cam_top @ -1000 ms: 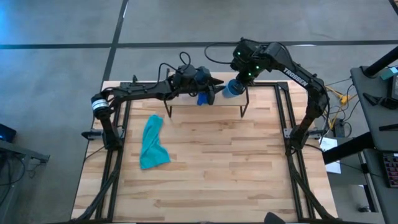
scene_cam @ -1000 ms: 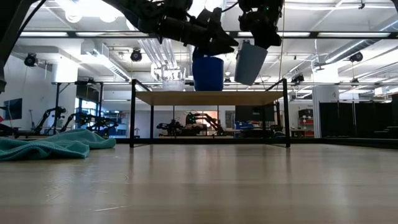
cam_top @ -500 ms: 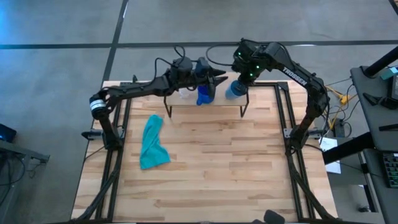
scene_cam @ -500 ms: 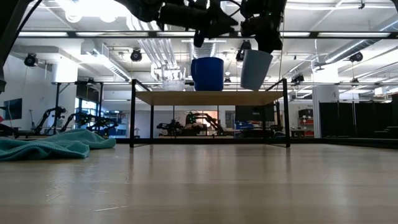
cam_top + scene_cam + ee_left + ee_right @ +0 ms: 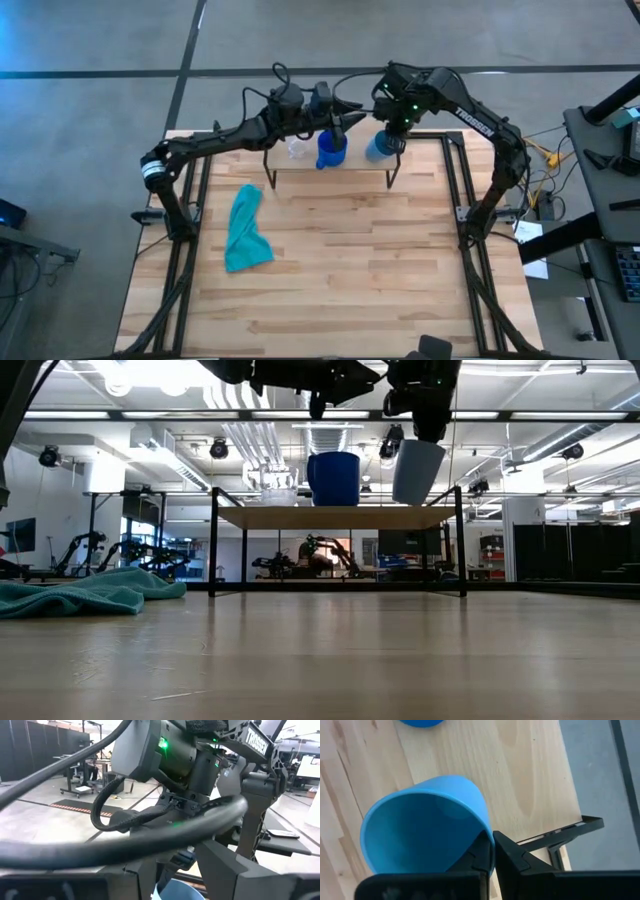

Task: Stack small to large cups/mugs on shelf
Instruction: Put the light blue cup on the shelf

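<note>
1. While the shelf [image 5: 330, 172] is seen at the far edge of the wooden table [image 5: 340, 270], both arms are gathered over it, the left arm reaching in from the left side and the right arm from the right.
2. From the low view, the shelf [image 5: 335, 516] is shown as a light board on thin black legs, with its top raised well above the tabletop.
3. The dark blue mug [image 5: 331, 150] is found upright on the shelf near its middle; in the low view [image 5: 334, 479] its base is seen resting on the board.
4. The clear glass cup [image 5: 297, 149] is placed on the shelf just beside the mug, toward the left arm's side; in the low view [image 5: 275, 490] it is only faintly made out against the ceiling lights.
5. The lighter blue cup [image 5: 378, 147] is held by the right gripper [image 5: 392, 137] over the right part of the shelf.
6. In the low view, this cup [image 5: 417, 471] is seen slightly tilted and with its base down at the level of the board.
7. In the right wrist view, the rim of the cup [image 5: 425, 825] is pinched between the two dark fingers [image 5: 516, 854], which are drawn narrowly together on its wall, one inside and one outside.
8. The left gripper [image 5: 338, 118] is positioned above the mug without touching it; its fingers are partly open.
9. A teal cloth [image 5: 246, 230] is left crumpled on the table's left part, well apart from the shelf.
</note>
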You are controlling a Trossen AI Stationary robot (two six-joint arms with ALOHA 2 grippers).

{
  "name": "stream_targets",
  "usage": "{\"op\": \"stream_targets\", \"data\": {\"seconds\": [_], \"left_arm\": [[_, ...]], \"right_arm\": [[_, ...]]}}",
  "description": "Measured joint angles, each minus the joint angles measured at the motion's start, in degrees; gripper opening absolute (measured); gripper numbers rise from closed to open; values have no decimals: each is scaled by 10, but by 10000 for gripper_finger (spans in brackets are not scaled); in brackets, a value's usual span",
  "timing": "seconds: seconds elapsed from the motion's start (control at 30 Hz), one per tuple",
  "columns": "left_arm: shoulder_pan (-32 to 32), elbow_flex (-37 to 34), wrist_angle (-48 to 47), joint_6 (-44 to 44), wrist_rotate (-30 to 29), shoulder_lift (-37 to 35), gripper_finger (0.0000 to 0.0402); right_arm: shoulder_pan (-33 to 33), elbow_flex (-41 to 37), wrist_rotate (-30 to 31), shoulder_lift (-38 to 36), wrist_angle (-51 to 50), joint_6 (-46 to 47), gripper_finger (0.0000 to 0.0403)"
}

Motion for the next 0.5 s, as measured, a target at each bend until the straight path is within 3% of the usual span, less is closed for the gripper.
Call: {"op": "stream_targets", "data": {"seconds": [0.23,0.5], "left_arm": [[0,0,0,0,0,0,123],[1,0,0,-1,0,-1,123]], "right_arm": [[-7,0,3,0,13,0,10],[-8,0,3,0,13,3,40]]}}
